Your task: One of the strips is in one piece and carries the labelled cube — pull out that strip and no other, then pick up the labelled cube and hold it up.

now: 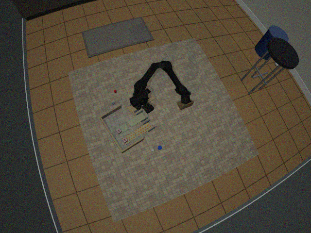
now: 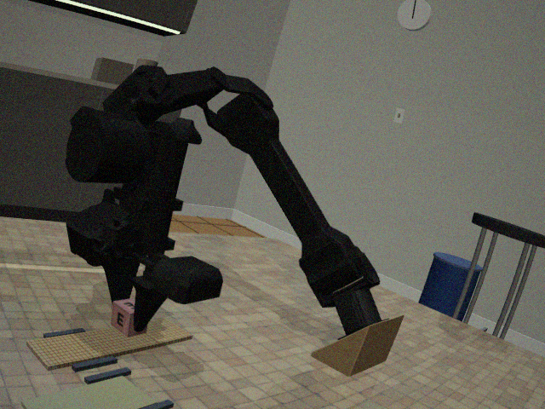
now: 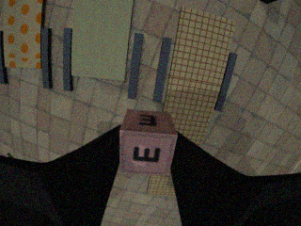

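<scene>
My gripper is shut on the pink cube marked E, which it holds over the tan gridded strip; the height of the gap is hard to judge. That strip lies between dark blue bars. The arm hides much of it in the top view. A pale green strip and an orange-dotted strip lie alongside. Two more pink cubes are at their far ends.
A low wall bounds the strips' far end, with side walls. A red ball and a blue ball lie outside it. A small white thing is near the blue ball. A stool stands far off.
</scene>
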Tool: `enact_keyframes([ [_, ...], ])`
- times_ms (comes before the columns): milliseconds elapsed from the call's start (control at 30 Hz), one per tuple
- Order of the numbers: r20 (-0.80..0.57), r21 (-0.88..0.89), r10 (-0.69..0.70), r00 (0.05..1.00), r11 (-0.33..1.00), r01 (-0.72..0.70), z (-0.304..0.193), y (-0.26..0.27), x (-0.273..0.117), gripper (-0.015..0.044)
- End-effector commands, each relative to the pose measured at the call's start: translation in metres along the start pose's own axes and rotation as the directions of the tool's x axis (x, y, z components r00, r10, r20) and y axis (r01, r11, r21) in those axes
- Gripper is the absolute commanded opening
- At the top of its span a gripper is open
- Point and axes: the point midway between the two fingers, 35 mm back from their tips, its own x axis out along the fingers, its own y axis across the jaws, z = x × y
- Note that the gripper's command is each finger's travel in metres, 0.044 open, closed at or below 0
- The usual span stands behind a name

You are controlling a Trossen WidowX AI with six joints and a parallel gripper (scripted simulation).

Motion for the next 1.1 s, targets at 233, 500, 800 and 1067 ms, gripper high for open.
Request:
enact_keyframes([
  [233,0.000,0.006,0.001,1.000,1.000,-0.001,-0.039,0.021,0.001,0.0000],
  [500,0.000,0.007,0.000,1.000,1.000,0.000,-0.044,0.024,-0.011,0.0000],
  [800,0.000,0.006,0.001,1.000,1.000,-0.001,-0.044,0.024,-0.034,0.0000],
  [1067,0.000,0.006,0.001,1.000,1.000,-0.001,-0.044,0.024,-0.034,0.0000],
])
